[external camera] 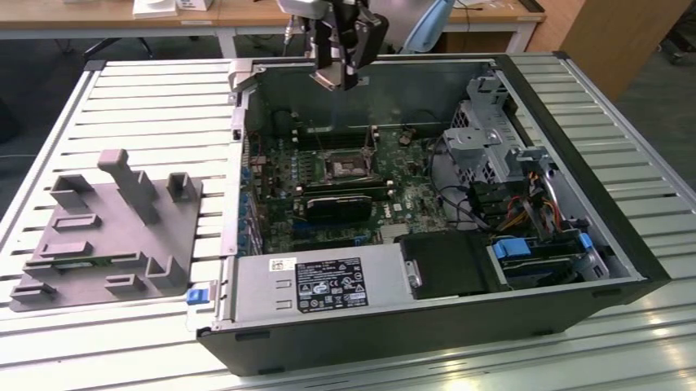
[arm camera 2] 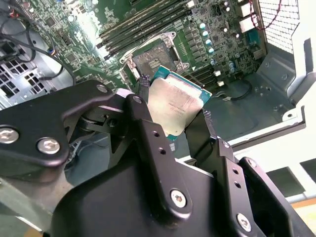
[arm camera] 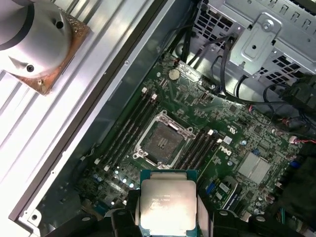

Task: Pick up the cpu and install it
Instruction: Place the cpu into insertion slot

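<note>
Silver-topped with a thin green rim, the cpu (arm camera 2: 177, 111) is clamped at two opposite edges between the black fingers (arm camera 2: 150, 133) of the claw (arm camera 2: 174, 98), which is closed on it. In the exterior view the claw (external camera: 344, 77) hangs above the open computer case (external camera: 614, 208), near its far wall. In the first wrist view the cpu (arm camera: 168, 202) is held over the green motherboard (arm camera: 232, 123), apart from the dark square socket (arm camera: 163, 143). A grey plastic block (external camera: 103, 236) stands on the slatted worktop (external camera: 142, 106), at the exterior view's left of the case.
</note>
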